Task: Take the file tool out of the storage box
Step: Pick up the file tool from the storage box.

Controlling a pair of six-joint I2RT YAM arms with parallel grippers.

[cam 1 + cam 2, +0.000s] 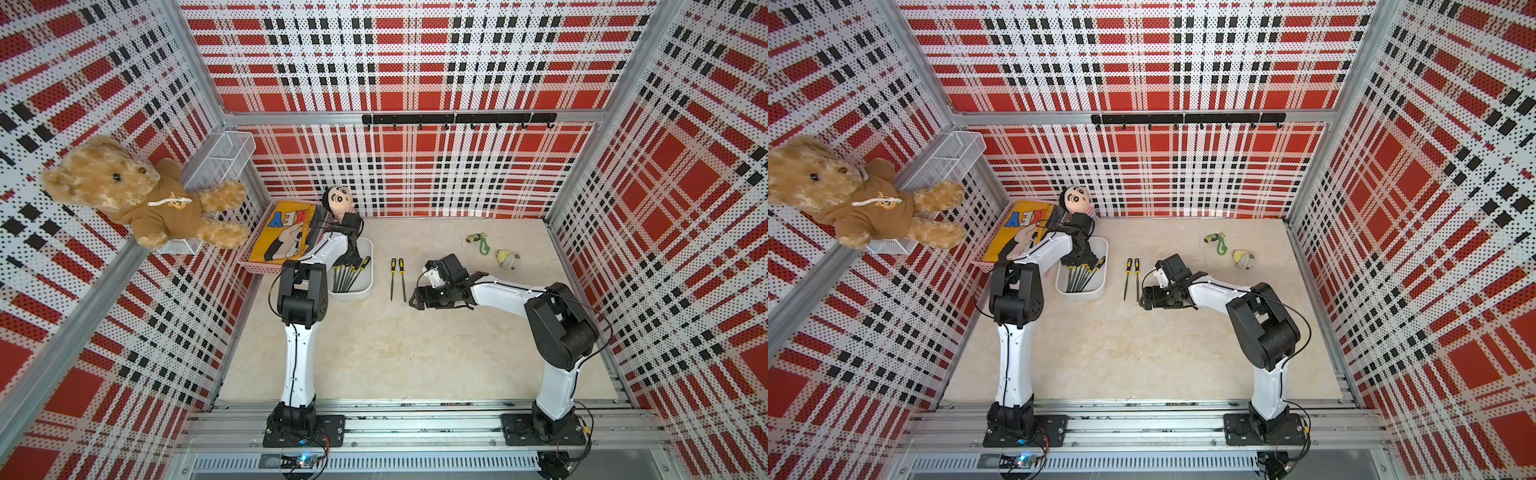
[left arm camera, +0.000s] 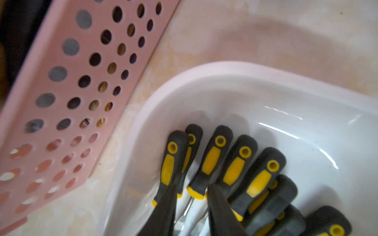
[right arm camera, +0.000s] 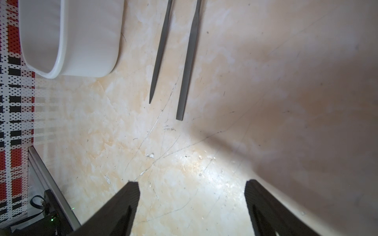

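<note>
The storage box [image 1: 362, 287] [image 1: 1100, 289] is a shallow white tub on the table's left side, and its rim [image 2: 204, 69] also shows in the left wrist view. Several file tools [image 1: 345, 281] [image 1: 1079, 279] with black and yellow handles lie inside it. My left gripper [image 1: 348, 265] [image 1: 1077, 262] [image 2: 193, 185] reaches down into the box. Its narrow jaws are part open among the tool [image 2: 212, 159] handles. Two more files [image 1: 393, 278] [image 1: 1127, 278] [image 3: 161, 51] lie side by side on the table right of the box. My right gripper [image 1: 412, 299] [image 1: 1142, 299] [image 3: 192, 181] hovers open and empty near their tips.
A pink perforated basket [image 1: 253, 266] [image 2: 61, 102] holding a yellow bag [image 1: 282, 232] stands just left of the box. A doll head [image 1: 337, 201] lies behind it. A green keychain [image 1: 482, 245] and a small yellow toy [image 1: 508, 259] lie at the back right. A teddy bear [image 1: 124, 195] hangs on the left wall.
</note>
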